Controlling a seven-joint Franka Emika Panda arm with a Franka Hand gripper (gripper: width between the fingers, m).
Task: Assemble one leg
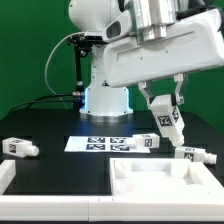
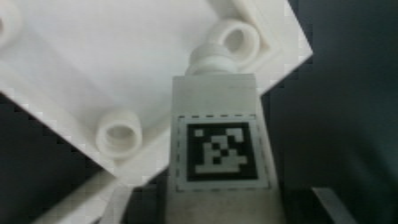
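My gripper (image 1: 165,107) is shut on a leg (image 1: 167,122), a short white peg with a black-and-white tag, and holds it tilted in the air above the front right corner of the large white tray-like part (image 1: 135,188). In the wrist view the held leg (image 2: 221,120) fills the middle between my jaws (image 2: 222,208), its far end close to a round socket (image 2: 231,40) on the tray-like part (image 2: 71,70). A second socket (image 2: 119,135) lies beside the leg. I cannot tell whether the leg touches the tray.
Three more legs lie on the black table: one at the exterior view's left (image 1: 18,147), one near the middle (image 1: 141,141), one at the right (image 1: 195,155). The marker board (image 1: 98,143) lies in front of the arm's base (image 1: 105,100).
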